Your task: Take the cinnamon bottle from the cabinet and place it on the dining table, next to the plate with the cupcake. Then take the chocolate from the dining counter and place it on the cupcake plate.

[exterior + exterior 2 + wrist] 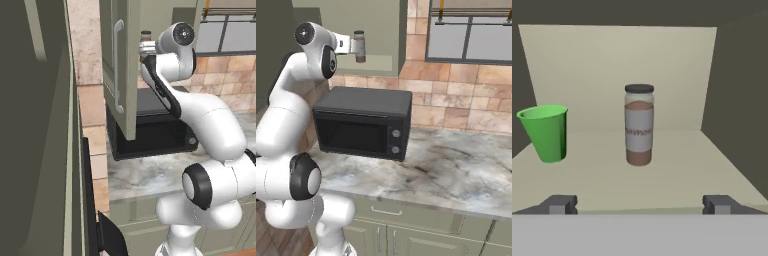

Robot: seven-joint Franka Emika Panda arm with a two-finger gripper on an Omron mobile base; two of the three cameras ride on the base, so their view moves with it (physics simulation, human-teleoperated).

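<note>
In the hand view, a green cup (pixel 545 132) stands upright on the cabinet shelf (pixel 662 185), off to the left of the gripper's line and well apart from the bottle. Straight ahead of the hand, centred between the two fingertips (pixel 561 204), stands the cinnamon bottle (pixel 639 124), upright, with a dark lid, a pale label and brown contents. It sits further back on the shelf than the tips and nothing touches it. The gripper (pixel 640 205) is spread wide, one tip low at the left and the other low at the right, with the bottle's width fitting easily between them.

From the left base view, the open cabinet door (pixel 121 60) with its long handle hangs just left of the hand, and the bottle (pixel 145 36) peeks out past the door's edge, just beyond the wrist. Below the hand sits a black microwave (pixel 150 125) on the marble counter (pixel 150 172).

In the right base view, the gripper (pixel 351 46) reaches level toward the cabinet (pixel 381 30), with the bottle (pixel 359 46) at its front end and the microwave (pixel 363 122) beneath.
</note>
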